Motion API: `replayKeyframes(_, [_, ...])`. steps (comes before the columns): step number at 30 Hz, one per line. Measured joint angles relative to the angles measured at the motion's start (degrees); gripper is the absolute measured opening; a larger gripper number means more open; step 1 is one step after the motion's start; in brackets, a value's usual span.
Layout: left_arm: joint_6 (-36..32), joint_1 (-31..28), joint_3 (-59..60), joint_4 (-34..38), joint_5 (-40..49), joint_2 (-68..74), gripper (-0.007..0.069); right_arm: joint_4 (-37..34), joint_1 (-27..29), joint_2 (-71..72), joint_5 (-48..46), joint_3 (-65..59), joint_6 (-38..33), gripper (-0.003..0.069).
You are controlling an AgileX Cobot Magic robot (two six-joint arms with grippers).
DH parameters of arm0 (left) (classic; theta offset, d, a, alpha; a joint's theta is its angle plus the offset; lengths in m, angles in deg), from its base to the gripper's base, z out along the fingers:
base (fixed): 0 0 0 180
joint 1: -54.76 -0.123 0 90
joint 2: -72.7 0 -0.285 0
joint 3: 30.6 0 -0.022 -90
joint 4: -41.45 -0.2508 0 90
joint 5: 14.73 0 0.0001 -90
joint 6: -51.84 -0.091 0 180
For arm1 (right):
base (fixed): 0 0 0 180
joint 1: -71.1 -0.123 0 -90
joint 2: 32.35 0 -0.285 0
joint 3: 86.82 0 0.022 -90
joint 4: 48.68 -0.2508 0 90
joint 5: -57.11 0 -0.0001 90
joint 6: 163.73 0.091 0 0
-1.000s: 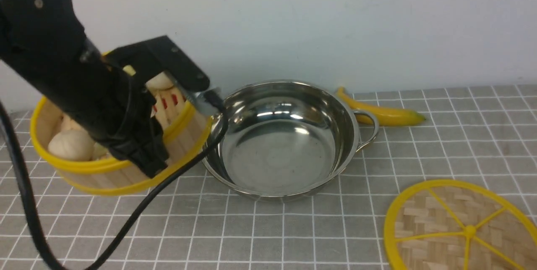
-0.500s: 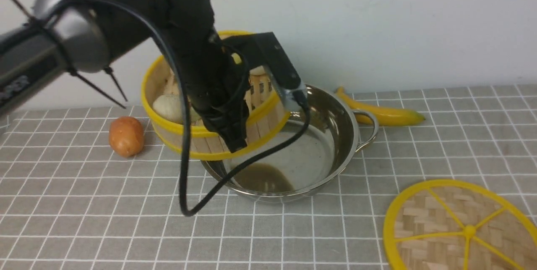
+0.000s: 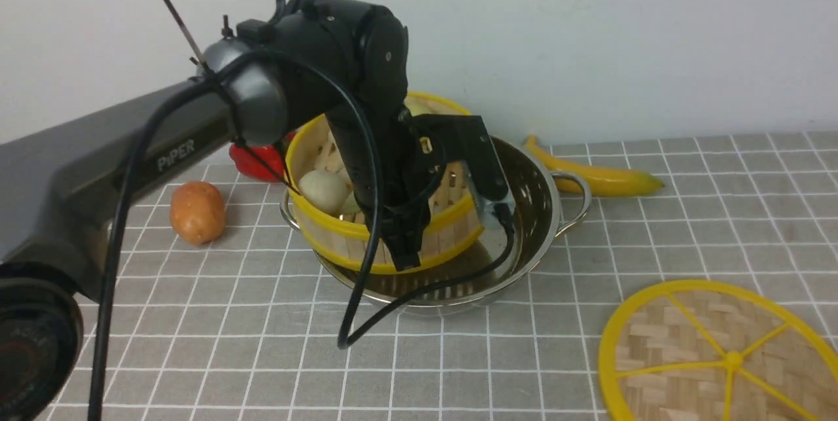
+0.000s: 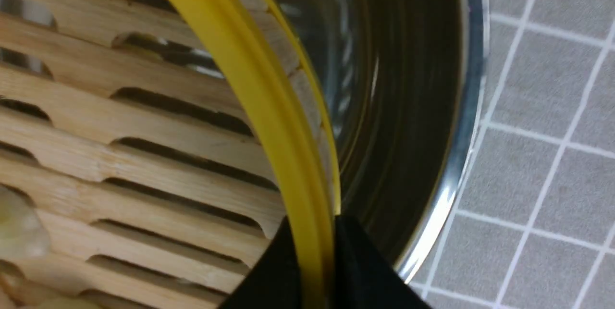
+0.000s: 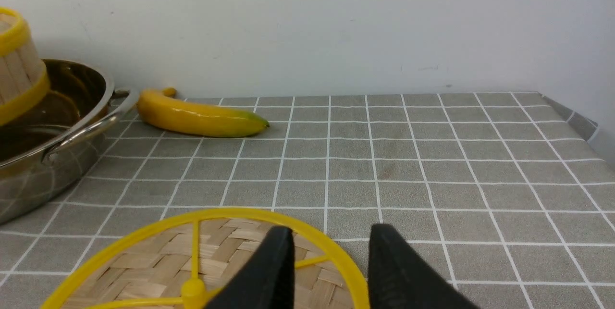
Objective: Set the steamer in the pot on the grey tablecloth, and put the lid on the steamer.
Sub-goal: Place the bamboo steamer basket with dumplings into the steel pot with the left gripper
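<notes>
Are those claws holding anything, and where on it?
The left gripper pinches the steamer by its yellow-rimmed wall, over the pot. The right gripper is open and holds nothing.

Count on the tabletop: grey tablecloth [image 3: 458, 368], one. Pot [image 3: 537, 211], one; one loop handle plain on its right, a second partly hidden on its left. Steamer [image 3: 327, 241], one. Pale round items inside it: one clear [image 3: 323, 190], others hidden, total uncertain. Lid [image 3: 681, 355], one, near right. Banana [image 3: 602, 179], one, far right. Brown potato-like lump [image 3: 196, 211], one, left. Red item [image 3: 258, 158], one, mostly hidden behind the arm. Left gripper [image 4: 314, 220]: two black fingers. Right gripper [image 5: 331, 229]: two black fingers.
</notes>
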Motion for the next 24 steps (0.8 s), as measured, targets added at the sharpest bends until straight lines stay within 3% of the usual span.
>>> replayKeyframes(24, [-0.5,1.1,-0.2,4.1,-4.6,5.4,0.0043,0.0,0.0,0.0,0.0,0.0,0.0,0.0242])
